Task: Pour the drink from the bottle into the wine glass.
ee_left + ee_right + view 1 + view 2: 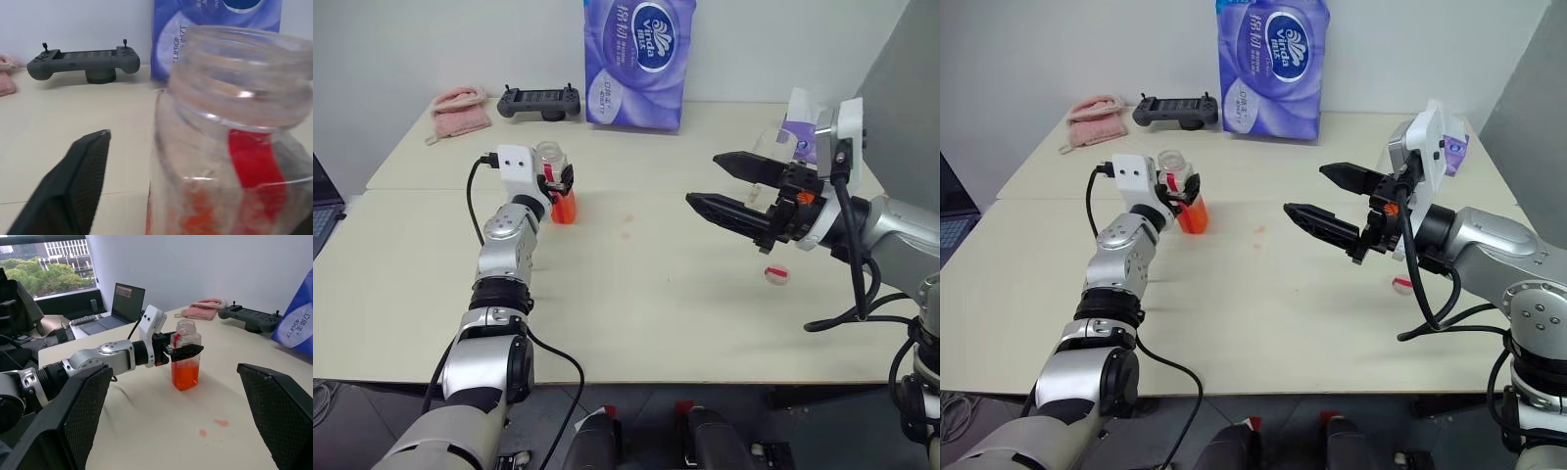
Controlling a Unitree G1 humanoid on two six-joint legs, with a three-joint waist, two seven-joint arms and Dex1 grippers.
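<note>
small clear plastic bottle (pixel 186 340), squarish, red-and-white label strip, stood upright and uncapped on the beige table (pixel 636 294), left of centre; translucent orange-red drink (pixel 185 376) filled its lower part

left gripper (pixel 183 350) bracketed the bottle's shoulder, fingers apart, a gap beside the near finger (pixel 73 186); no hold judged

right gripper (pixel 703 179) hung above the table, fingers wide apart, empty

step judged: letting go of the bottle, set down upright. next: draw back, leave it standing

a clear shape (pixel 766 145) behind the right gripper may have been the wine glass; could not tell

around: pink-and-white cap (pixel 775 273) below the right gripper, red drips (pixel 221 422) mid-table; purple tissue pack (pixel 639 61), black controller (pixel 539 101), pink cloth (pixel 460 110) at the far edge
</note>
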